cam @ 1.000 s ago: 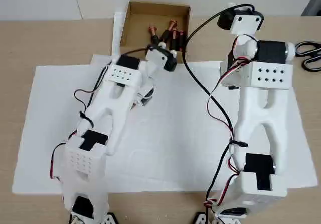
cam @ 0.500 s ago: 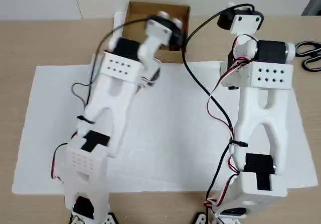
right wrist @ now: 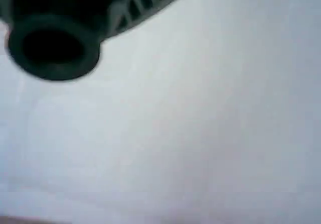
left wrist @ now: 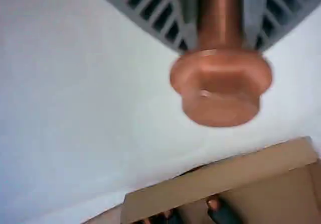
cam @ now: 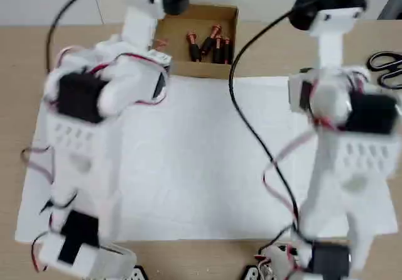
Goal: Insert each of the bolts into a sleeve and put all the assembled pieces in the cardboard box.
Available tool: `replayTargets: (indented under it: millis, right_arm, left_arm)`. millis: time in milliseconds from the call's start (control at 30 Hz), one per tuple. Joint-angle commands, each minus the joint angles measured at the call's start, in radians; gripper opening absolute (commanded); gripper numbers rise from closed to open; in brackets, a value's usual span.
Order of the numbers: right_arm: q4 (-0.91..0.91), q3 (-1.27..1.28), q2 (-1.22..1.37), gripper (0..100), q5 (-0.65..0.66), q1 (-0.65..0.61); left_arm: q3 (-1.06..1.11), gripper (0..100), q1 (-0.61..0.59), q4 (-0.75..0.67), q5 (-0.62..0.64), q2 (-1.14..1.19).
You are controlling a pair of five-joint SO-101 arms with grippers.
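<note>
I log left jaws clenched on bolt (left wrist: 220,83), head jutting past their tips; right jaws grasping sleeve (right wrist: 52,45), bore outward. Risk as I judge it: axes misaligned at mating, so bolt skews or slips

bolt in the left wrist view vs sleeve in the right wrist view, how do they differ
Colour: the bolt is copper, the sleeve black.
End: the bolt shows a solid flanged head, the sleeve an open hollow mouth.
Backdrop: the cardboard box lies beyond the bolt, a plain white surface beyond the sleeve.
Shared: each is gripped, the bolt in the left end effector, the sleeve in the right end effector.
</note>
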Motion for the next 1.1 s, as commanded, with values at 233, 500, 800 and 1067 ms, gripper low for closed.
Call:
replayTargets:
  millis: [233, 500, 800, 1067]
  right_arm:
    - [-0.004, 0.430, -0.469, 0.4, 0.011, 0.002]
    - [-0.340, 0.862, -0.722, 0.4, 0.008, 0.001]
    - [-0.707, 1.309, -0.894, 0.4, 0.005, -0.205]
    - [-0.921, 1.665, -1.130, 0.5, 0.003, -0.282]
  left_arm:
    - [0.341, 1, -0.006, 0.014, 0.094, -0.402]
    - [0.572, 1, -0.006, -0.132, 0.218, -0.489]
    - [0.728, 1, 0.094, -0.311, 0.336, -0.499]
    - [0.759, 1, 0.157, -0.463, 0.373, -0.497]
